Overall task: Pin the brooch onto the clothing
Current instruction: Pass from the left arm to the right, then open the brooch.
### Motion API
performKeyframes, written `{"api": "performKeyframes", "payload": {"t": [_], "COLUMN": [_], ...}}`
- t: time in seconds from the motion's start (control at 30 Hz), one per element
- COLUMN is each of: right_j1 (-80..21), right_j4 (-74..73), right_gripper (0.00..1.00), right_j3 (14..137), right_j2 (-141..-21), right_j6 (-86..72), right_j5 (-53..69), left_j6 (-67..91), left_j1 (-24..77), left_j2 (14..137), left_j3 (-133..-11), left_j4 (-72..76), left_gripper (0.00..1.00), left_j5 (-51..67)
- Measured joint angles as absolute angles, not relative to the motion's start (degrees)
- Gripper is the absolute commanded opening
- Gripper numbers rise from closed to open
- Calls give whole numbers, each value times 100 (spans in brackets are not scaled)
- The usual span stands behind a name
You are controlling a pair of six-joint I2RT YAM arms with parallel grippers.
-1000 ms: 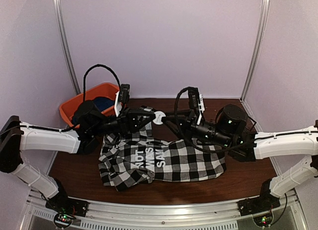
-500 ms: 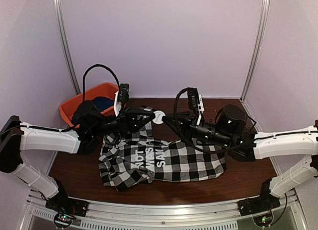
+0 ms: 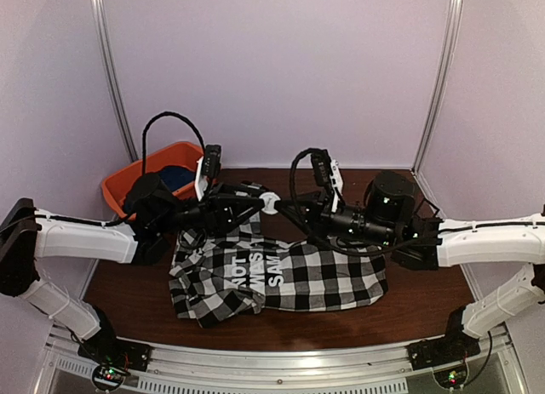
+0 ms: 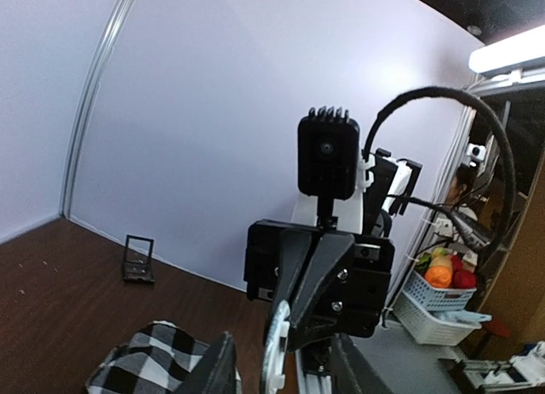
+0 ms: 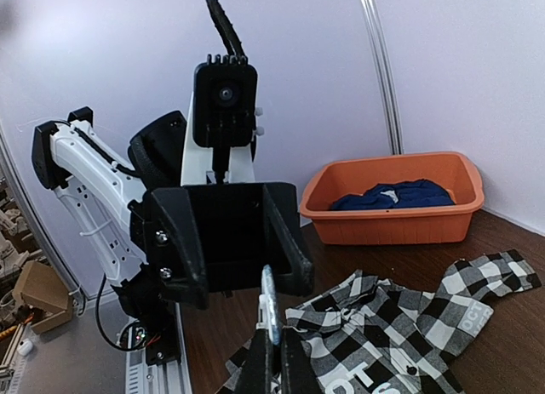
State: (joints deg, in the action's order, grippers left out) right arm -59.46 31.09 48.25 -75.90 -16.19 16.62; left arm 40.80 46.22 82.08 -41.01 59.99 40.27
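The brooch point(image 3: 269, 199), a white disc, hangs in the air above the back edge of the checked shirt point(image 3: 298, 275). My right gripper point(image 3: 282, 205) is shut on the brooch point(image 5: 269, 302), edge-on between its closed fingers point(image 5: 261, 368). My left gripper point(image 3: 255, 202) faces it from the left, open, one finger on each side of the disc without closing on it. In the left wrist view the brooch point(image 4: 274, 351) sits between my spread fingers point(image 4: 218, 364), gripped by the right gripper point(image 4: 319, 279). The shirt point(image 5: 400, 326) lies flat on the table, its white lettering showing.
An orange tub point(image 3: 119, 185) holding a dark navy garment point(image 5: 396, 196) stands at the back left. A small black frame point(image 4: 138, 259) stands by the right wall. White walls with metal posts enclose the brown table point(image 3: 426, 309).
My right arm has shifted left, bringing the brooch slightly further in between the left gripper's fingers. The shirt has not moved.
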Motion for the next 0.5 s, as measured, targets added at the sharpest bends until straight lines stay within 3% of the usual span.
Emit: {"api": "performKeyframes", "payload": {"t": [0.07,0.23,0.5], "right_j1": [-5946,-5946,-5944], "right_j4": [2587,1085,-913], "right_gripper": [0,0,0], "right_j3": [4952,5299,5675], "right_j2": [-7470,-6906,-6329], "right_j6": [-1531,-1330,-1109], "right_j5": [1636,1562,1876], "left_j6": [4001,3605,2128], "left_j1": [4624,4622,4624], "left_j2": [8206,8108,7950], "left_j3": [-4101,-4123,-5000], "left_j4": [5924,5411,3310], "left_gripper": [57,63,78], "left_j5": [4027,4042,4021]}}
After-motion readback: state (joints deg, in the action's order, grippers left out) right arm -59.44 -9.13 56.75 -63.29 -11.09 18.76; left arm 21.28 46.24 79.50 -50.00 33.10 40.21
